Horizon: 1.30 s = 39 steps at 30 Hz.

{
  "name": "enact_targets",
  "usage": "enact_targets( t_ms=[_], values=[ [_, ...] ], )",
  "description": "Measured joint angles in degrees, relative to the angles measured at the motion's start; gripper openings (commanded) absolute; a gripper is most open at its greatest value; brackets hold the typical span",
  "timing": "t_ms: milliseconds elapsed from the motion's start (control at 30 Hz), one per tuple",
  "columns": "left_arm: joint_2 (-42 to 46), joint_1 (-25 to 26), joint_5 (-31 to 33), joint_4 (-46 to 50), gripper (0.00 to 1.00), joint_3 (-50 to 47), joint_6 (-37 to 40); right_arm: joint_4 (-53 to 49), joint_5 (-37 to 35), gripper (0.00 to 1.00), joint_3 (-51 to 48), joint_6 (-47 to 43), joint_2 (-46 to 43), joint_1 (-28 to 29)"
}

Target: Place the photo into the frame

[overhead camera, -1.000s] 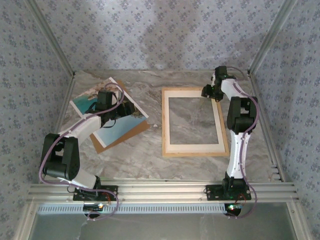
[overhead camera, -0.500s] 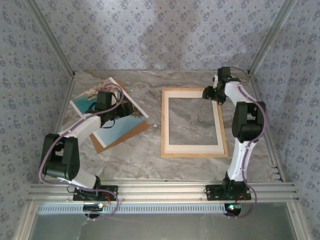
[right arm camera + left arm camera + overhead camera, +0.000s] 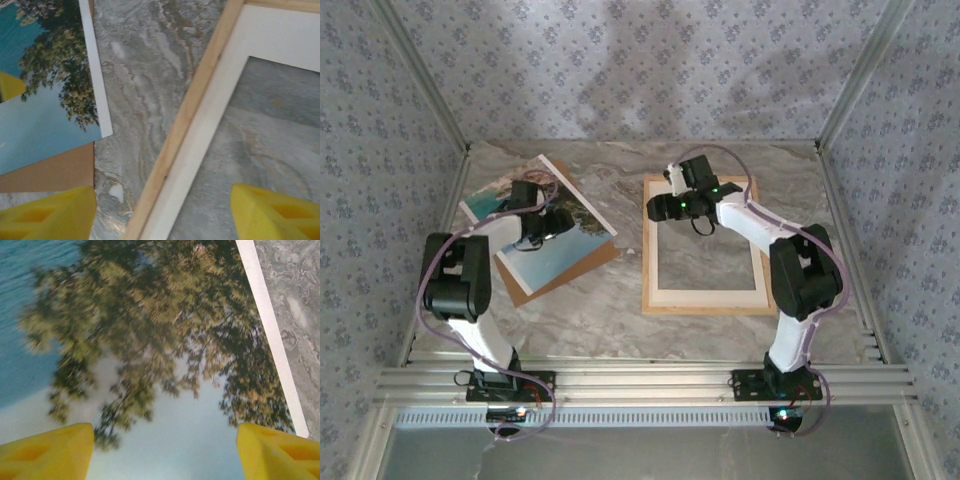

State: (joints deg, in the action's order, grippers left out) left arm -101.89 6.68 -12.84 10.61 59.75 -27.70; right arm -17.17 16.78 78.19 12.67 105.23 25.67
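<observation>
Yellow-tipped left gripper point(image 3: 165, 452) hangs spread over the photo point(image 3: 150, 340); right gripper point(image 3: 656, 207), arm bent leftward, gapes above the frame's point(image 3: 705, 306) far-left corner.

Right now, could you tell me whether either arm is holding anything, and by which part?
Nothing is held: the left gripper has its fingers spread above the photo, and the right gripper stands open over the frame's edge.

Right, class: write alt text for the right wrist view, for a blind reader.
A wooden frame with a cream mat crosses a marbled table diagonally. Beside it, a seaside photo lies on a brown board; the open claw shows yellow fingers in the bottom corners.
</observation>
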Motion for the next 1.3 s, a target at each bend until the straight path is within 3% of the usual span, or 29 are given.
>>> enact_targets(
  t_ms=[300, 567, 667, 833, 1033, 1300],
  values=[
    [-0.2, 6.9, -1.3, -0.4, 0.74, -1.8, 0.7, 0.4, 0.2, 0.72, -0.8, 1.4, 2.9, -1.3],
    [13.4, 9.8, -5.9, 1.3, 0.73, -15.2, 0.7, 0.5, 1.5, 0.72, -0.4, 3.5, 3.7, -0.5],
    [19.5, 9.4, -4.7, 2.5, 0.75, -17.6, 0.6, 0.5, 2.2, 0.72, 1.4, 4.0, 5.4, 1.6],
    [25.3, 1.4, 1.9, 2.3, 0.76, -17.9, -1.0, 0.4, 2.6, 0.71, 7.8, 5.6, 10.0, 7.7],
    [23.0, -11.2, 8.3, 0.1, 0.79, -17.2, -3.9, 0.3, 2.6, 0.7, 17.7, 8.8, 18.6, 12.4],
    [12.9, -17.7, 10.4, 0.3, 0.83, -11.5, -3.9, -0.5, 2.6, 0.7, 28.9, 13.1, 29.5, 12.7]
  ],
)
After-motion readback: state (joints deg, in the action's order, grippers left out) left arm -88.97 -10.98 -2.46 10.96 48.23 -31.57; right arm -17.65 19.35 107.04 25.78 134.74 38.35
